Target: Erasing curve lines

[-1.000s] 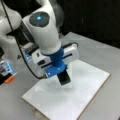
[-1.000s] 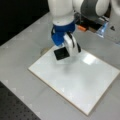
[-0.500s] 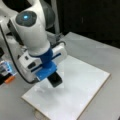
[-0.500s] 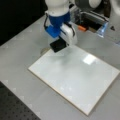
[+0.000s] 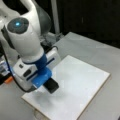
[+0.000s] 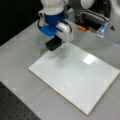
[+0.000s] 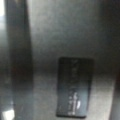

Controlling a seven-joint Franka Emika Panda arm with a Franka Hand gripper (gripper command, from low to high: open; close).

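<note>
Claw (image 5: 51, 85) grips the black eraser block (image 6: 53, 44), held above the white board (image 6: 77, 75) near its corner at a front view's left (image 5: 37, 98) (top-left edge in a front view (image 6: 47, 53)). Curve lines: none visible on the board in both front views. Board lies flat on the grey desk (image 6: 22, 50). Wrist view shows a dark rectangular block (image 7: 75, 86), blurred.
</note>
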